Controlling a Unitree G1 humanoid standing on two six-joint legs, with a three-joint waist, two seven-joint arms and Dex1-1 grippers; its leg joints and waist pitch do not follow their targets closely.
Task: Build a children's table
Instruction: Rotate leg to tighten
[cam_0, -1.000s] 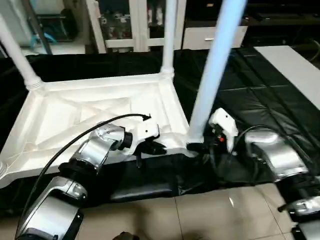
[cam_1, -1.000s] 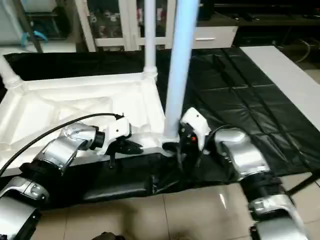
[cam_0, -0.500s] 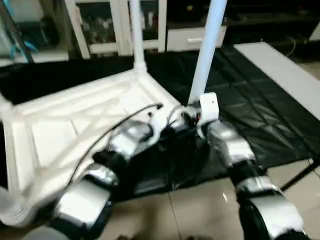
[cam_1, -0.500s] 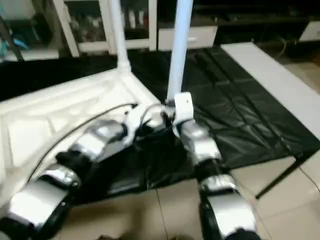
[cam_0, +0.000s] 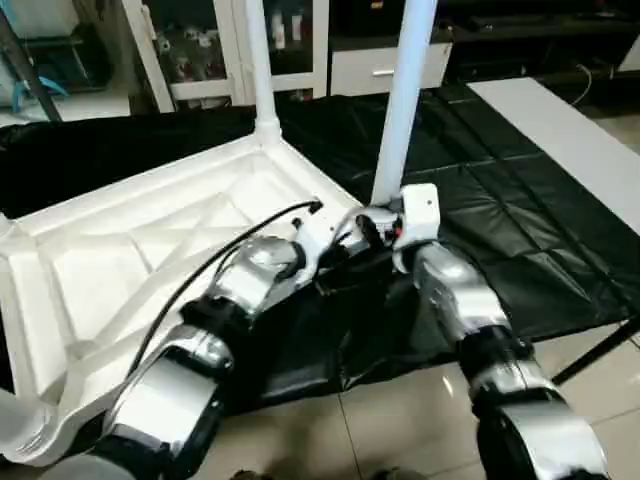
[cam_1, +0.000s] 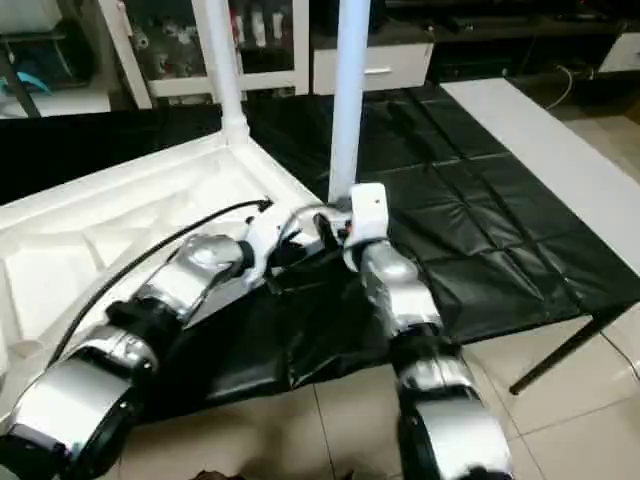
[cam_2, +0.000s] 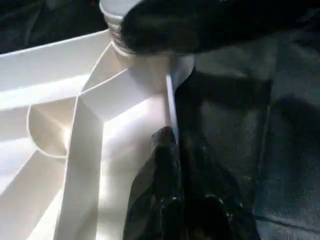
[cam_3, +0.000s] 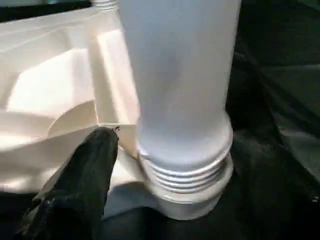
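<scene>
- Nearest the camera, two silver forearms are seen converging on the front corner of the upturned tabletop (cam_0: 150, 250), which lies ribs-up on the black-covered work table (cam_0: 520, 230).
- The left gripper (cam_2: 172, 150) is clenched on the tabletop's thin rim, one black finger on either side of the edge, just beside the corner socket.
- The right gripper (cam_3: 82, 170) is found at the foot of the near leg (cam_0: 400, 110); one black finger is visible beside the threaded collar, apart from it, so the leg looks released rather than grasped.
- That near leg is standing upright in its socket, collar ridges still exposed above the rim in the right wrist view.
- For the step in hand, seating this leg fully is judged the aim: the rim should be kept pinned so the top cannot skate, and the leg should be re-gripped low and turned squarely, not leaned.
- Further back, a second leg (cam_0: 258, 60) is seen upright in the far corner.
- Beyond, white cabinets (cam_0: 200, 45) are glimpsed.
</scene>
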